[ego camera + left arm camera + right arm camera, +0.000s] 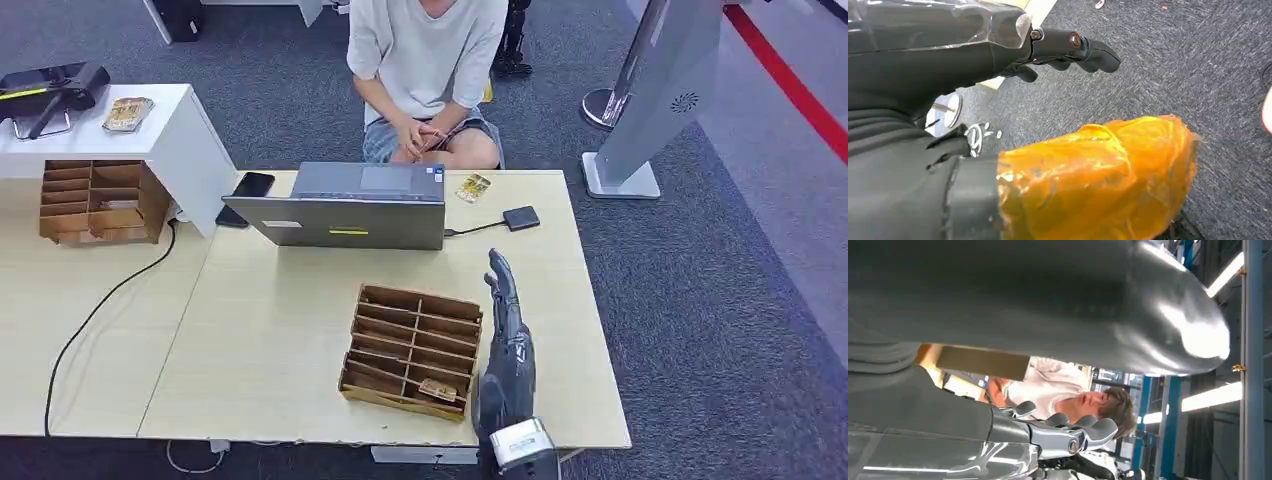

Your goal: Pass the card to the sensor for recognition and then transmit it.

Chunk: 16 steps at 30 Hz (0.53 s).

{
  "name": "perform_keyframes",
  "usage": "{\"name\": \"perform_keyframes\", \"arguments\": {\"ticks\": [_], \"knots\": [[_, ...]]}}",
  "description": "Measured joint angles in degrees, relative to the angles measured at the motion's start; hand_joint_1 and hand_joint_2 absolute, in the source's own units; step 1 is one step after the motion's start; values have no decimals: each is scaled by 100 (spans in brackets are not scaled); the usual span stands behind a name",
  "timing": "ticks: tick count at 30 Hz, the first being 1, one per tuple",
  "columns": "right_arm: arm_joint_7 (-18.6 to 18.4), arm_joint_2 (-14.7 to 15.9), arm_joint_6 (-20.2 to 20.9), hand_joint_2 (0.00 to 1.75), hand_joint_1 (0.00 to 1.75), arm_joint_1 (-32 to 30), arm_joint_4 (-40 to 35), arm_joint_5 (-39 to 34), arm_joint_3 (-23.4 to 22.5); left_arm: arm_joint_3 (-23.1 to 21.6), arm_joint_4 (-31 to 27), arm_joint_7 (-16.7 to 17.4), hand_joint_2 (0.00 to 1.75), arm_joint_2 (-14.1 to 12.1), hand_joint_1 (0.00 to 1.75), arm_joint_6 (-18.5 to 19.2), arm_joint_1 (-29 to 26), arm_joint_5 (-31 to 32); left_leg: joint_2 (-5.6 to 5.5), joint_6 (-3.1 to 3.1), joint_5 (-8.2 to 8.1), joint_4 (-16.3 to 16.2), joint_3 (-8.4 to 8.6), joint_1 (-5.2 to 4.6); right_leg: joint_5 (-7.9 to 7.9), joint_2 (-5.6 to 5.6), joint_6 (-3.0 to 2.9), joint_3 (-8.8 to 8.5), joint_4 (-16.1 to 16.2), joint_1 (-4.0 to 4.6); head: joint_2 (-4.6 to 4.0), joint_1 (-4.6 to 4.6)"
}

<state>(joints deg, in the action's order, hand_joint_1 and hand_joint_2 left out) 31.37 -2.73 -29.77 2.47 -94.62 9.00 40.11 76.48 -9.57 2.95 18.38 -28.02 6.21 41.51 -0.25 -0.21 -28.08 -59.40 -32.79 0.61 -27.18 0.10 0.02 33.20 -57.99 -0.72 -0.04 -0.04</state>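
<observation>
A wooden card rack point(412, 348) stands on the light table point(270, 340), with one card point(437, 389) in its nearest row. Another card point(473, 187) lies flat by the laptop. The small black sensor point(521, 217) sits right of the laptop on a cable. My right hand point(508, 330) is raised just right of the rack, fingers stretched toward the sensor and holding nothing; in the right wrist view this hand point(1068, 432) is bare too. My left hand point(1063, 50) hangs over the grey carpet, fingers loose and holding nothing.
A grey laptop point(340, 210) stands open at the table's far edge, with a seated person point(425, 70) behind it. A black phone point(252, 184) lies left of it. A second wooden rack point(100, 200) and a white stand point(170, 130) are at far left. A grey kiosk base point(622, 178) stands on the right.
</observation>
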Motion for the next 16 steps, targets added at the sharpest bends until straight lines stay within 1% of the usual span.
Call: {"name": "perform_keyframes", "arguments": {"ticks": [5, 16], "knots": [[61, 90, 87, 0, 0, -260, -238, -72, 0, 7, 0, -2, 0, 0, 0, 9, 0, 2, 0, 1, -1, 0, 0, 0, 0, 0, 1, 0, 1, 0, 0, 0], [107, 188, 135, 0, 0, -455, -433, -79, 0, 13, 0, -2, 0, 0, 0, 28, 0, 55, 0, 1, 0, 0, 1, 0, 1, 0, 0, -1, 1, 0, 0, 0]]}}
